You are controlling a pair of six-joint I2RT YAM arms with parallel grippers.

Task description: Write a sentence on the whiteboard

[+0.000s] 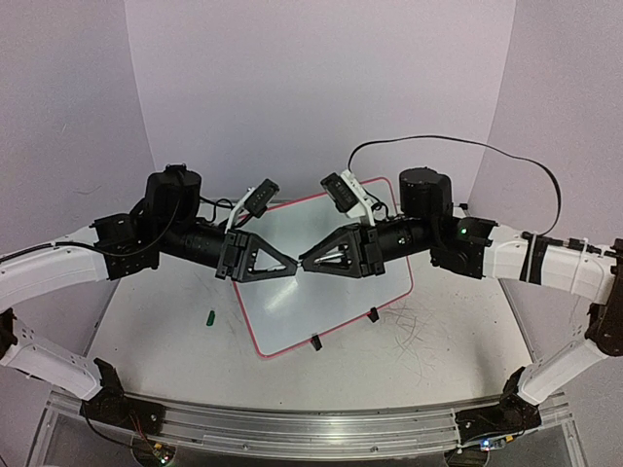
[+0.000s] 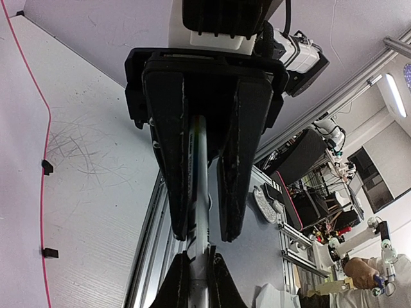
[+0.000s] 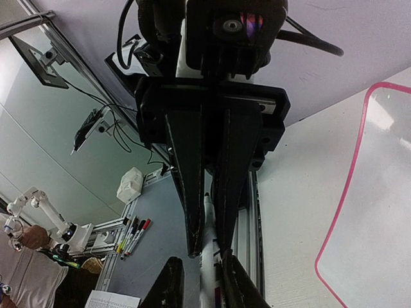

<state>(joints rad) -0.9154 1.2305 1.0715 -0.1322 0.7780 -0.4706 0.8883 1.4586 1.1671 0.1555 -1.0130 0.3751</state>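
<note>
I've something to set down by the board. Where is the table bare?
Bare: left of the whiteboard, except a green cap; the strip between its clip feet and the rail; right of it, scribbled table. Crowded: over the whiteboard, where left claw and right claw meet on a marker.

I see whiteboard (image 1: 331, 282) on table (image 1: 156, 331), cap (image 1: 209, 316) left of it; left gripper (image 1: 292, 265), right gripper (image 1: 307, 263) tip-to-tip above board, marker (image 2: 201, 192) between.

The left gripper (image 1: 289, 265) and right gripper (image 1: 310, 262) hide most of the marker (image 2: 201, 167) and the whiteboard's (image 1: 321, 311) middle. A green speck (image 1: 209, 316) is a marker cap.
</note>
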